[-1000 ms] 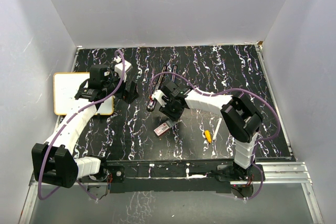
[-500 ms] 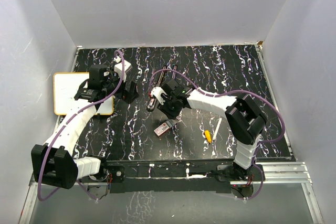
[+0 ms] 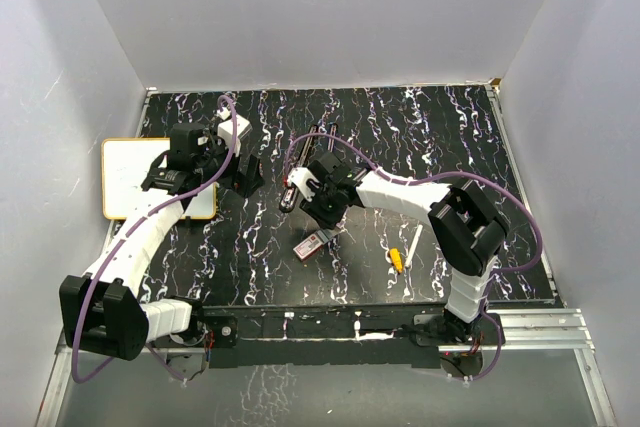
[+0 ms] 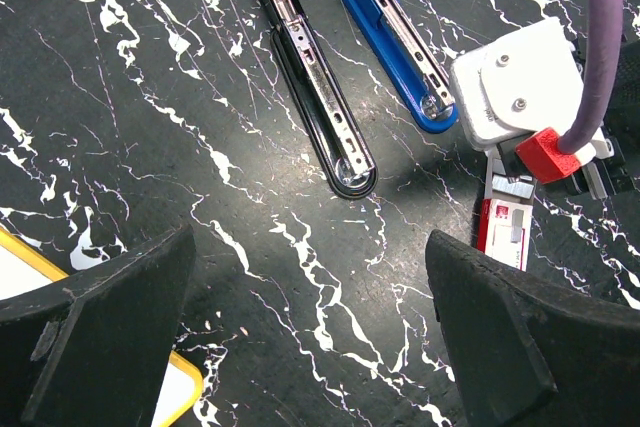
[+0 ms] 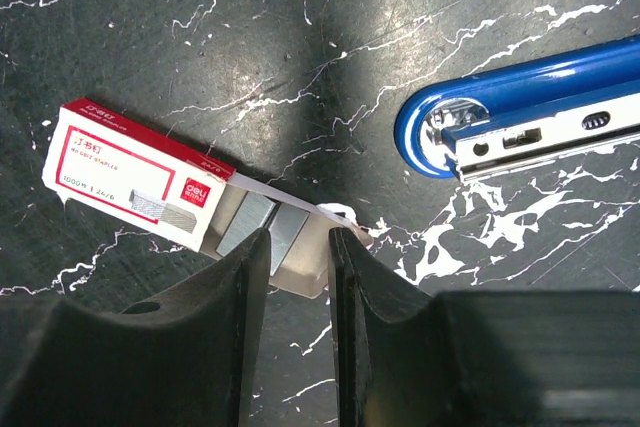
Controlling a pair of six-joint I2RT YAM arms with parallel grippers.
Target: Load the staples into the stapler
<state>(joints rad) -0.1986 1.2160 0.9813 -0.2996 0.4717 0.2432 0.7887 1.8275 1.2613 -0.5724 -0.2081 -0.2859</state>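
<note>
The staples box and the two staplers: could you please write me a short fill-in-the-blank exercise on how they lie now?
1. The staples box has its inner tray slid partly ____.
2. In the right wrist view, the stapler near it is coloured ____.
3. In the left wrist view, the other stapler alongside is coloured ____.
4. The left pincer stands wide ____.

Missing words: out; blue; black; open.
</note>
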